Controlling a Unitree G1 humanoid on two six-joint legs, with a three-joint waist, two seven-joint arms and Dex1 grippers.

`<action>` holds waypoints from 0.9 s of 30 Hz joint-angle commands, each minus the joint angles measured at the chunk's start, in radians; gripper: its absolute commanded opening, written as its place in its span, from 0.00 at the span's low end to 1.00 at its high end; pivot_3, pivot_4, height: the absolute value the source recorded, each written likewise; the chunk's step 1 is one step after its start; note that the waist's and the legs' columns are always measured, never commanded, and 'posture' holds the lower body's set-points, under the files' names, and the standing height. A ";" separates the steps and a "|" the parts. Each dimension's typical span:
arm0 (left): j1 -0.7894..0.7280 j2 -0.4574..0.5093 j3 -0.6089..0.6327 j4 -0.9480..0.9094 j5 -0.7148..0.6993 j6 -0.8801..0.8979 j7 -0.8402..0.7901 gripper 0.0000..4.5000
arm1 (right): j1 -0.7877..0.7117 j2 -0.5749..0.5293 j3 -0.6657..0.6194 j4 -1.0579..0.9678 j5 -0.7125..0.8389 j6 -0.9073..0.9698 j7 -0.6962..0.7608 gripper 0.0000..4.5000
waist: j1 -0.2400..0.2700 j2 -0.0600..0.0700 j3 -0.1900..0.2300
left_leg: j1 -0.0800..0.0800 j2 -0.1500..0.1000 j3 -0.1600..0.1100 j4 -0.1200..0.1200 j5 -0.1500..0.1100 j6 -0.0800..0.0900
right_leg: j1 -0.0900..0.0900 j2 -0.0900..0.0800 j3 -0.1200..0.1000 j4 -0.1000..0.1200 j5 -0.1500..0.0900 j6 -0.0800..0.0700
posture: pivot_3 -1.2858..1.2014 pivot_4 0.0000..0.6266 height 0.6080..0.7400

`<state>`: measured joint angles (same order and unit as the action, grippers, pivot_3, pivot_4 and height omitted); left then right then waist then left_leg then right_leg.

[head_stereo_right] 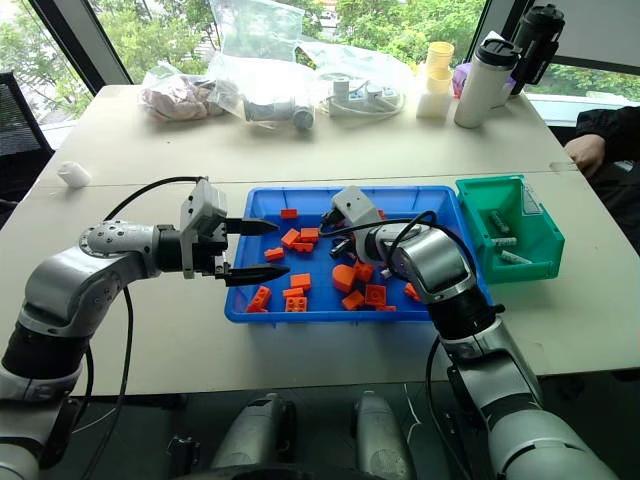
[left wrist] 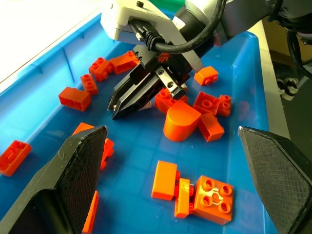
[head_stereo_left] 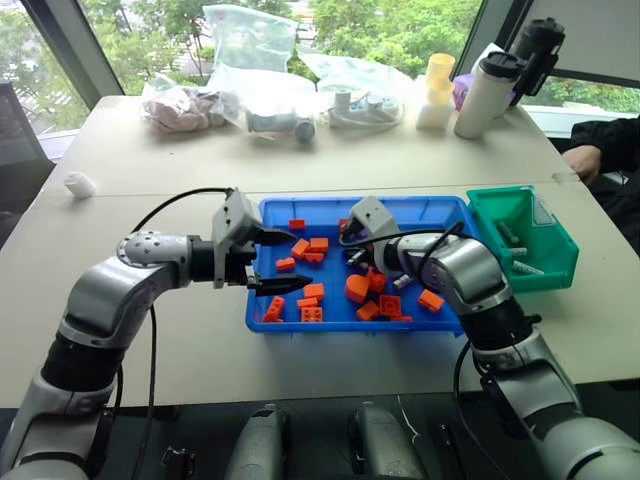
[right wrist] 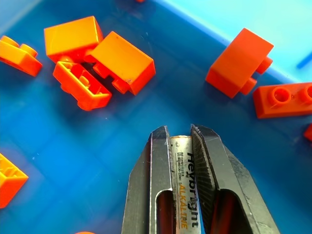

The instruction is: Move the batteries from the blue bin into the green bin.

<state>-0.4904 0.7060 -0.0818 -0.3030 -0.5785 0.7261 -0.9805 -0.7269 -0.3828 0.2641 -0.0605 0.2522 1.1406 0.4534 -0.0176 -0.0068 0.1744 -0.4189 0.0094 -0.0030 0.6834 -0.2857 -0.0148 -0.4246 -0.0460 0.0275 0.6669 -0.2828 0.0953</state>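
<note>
Fingers of the right gripper [right wrist: 181,141] are seen clamped on a battery [right wrist: 184,195], pinched lengthwise between the two black pads, its printed label showing in the narrow gap. The right arm is bent in over the blue bin [head_stereo_left: 275,212] from its right side, the gripper angled down and toward the robot's left, its tips low over the tray floor near the middle. Orange bricks [head_stereo_left: 312,313] are scattered all round the tips; a large rounded orange piece [head_stereo_left: 357,288] lies just beside the gripper, and several bricks are crowded between it and the tray's near wall.

At the tray's left edge the left gripper [head_stereo_left: 273,261] is held level, pointing to the right, its fingers spread wide with nothing between them; one finger [left wrist: 73,165] is seen above loose bricks.

Just past the blue bin's right end stands the green bin [head_stereo_left: 556,265], where more batteries [head_stereo_left: 508,235] are already lying. Bags, bottles [head_stereo_left: 485,92] and cups are lined along the table's far side, and a person's hand [head_stereo_left: 582,160] is resting at the far right.
</note>
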 commanded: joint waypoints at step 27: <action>-0.277 -0.327 -0.185 0.243 0.159 -0.285 -0.082 1.00 | 0.299 -0.251 -0.698 -0.237 -0.043 -0.130 -0.216 0.01 | -0.004 0.001 0.000 | 0.001 -0.001 0.002 -0.001 0.000 0.000 | 0.000 0.001 0.002 0.000 0.000 0.000 | 0.52 0.24 1.00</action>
<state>-0.7466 0.3776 -0.2689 -0.0643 -0.4392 0.4794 -1.0463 -0.4232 -0.6370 -0.3899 -0.3039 0.2109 1.0212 0.2578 -0.0212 -0.0059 0.1742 -0.4178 0.0092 -0.0014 0.6828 -0.2856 -0.0148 -0.4246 -0.0442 0.0300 0.6673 -0.2828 0.0954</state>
